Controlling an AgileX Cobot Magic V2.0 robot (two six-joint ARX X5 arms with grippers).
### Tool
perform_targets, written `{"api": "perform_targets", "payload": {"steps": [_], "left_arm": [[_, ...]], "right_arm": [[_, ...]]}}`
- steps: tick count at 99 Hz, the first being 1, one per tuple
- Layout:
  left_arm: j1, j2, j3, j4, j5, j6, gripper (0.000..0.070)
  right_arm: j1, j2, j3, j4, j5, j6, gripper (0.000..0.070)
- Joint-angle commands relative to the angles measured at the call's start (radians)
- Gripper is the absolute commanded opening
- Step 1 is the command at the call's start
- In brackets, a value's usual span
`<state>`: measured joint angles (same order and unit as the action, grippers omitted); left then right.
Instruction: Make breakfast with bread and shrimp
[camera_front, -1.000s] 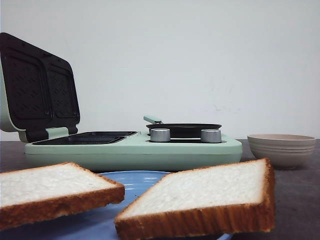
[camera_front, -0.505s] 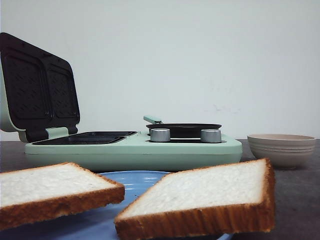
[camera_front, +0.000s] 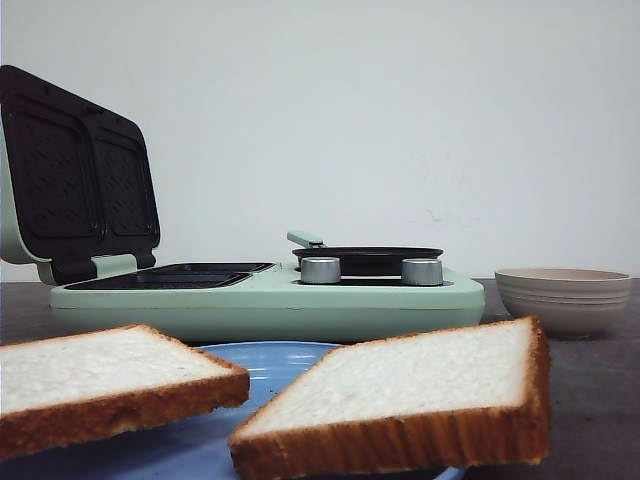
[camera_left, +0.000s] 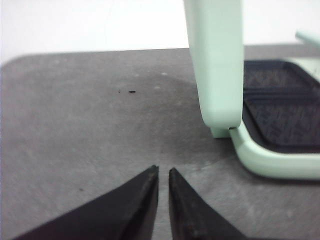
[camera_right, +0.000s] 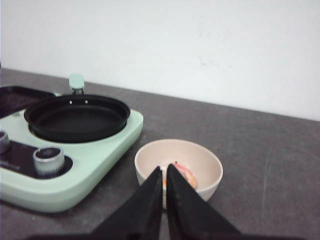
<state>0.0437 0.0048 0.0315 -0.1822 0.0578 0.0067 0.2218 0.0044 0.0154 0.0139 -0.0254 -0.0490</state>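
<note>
**Both jaws nearly shut, bread waiting on the plate**

The left gripper (camera_left: 163, 175) hangs over bare dark surface (camera_left: 75, 125), its jaws drawn to a narrow slit and holding nothing; the raised lid (camera_left: 215, 65) of the mint-green sandwich maker (camera_front: 270, 300) stands just beside it. The right gripper (camera_right: 164, 172) is likewise pinched almost closed and empty, hovering at a beige bowl (camera_right: 200, 160) with a pink shrimp (camera_right: 187, 175) inside, next to the maker's black round pan (camera_right: 75, 117). In the front view, two bread slices (camera_front: 420, 385) (camera_front: 95, 370) rest on a blue plate (camera_front: 260, 365) in front of the appliance
</note>
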Motion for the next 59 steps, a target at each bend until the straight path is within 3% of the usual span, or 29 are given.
{"api": "perform_targets", "payload": {"steps": [1, 12, 28, 41, 59], "left_arm": [[0.002, -0.001, -0.017, -0.004, 0.002, -0.105, 0.0000], [0.002, -0.001, -0.016, -0.004, 0.003, -0.106, 0.0000], [0.002, -0.001, -0.015, -0.003, 0.003, -0.148, 0.0000], [0.002, -0.001, -0.012, -0.004, 0.025, -0.301, 0.0000], [0.002, 0.000, -0.001, -0.001, 0.074, -0.575, 0.0003]], "right_arm": [[0.002, -0.001, -0.004, 0.016, -0.001, -0.003, 0.0003], [0.002, -0.001, -0.004, 0.014, -0.001, 0.013, 0.0003], [0.002, -0.001, -0.004, 0.014, -0.001, 0.183, 0.0003], [0.002, -0.001, -0.004, 0.011, -0.001, 0.277, 0.0003], [0.001, -0.001, 0.014, 0.005, -0.007, 0.402, 0.0003]]}}
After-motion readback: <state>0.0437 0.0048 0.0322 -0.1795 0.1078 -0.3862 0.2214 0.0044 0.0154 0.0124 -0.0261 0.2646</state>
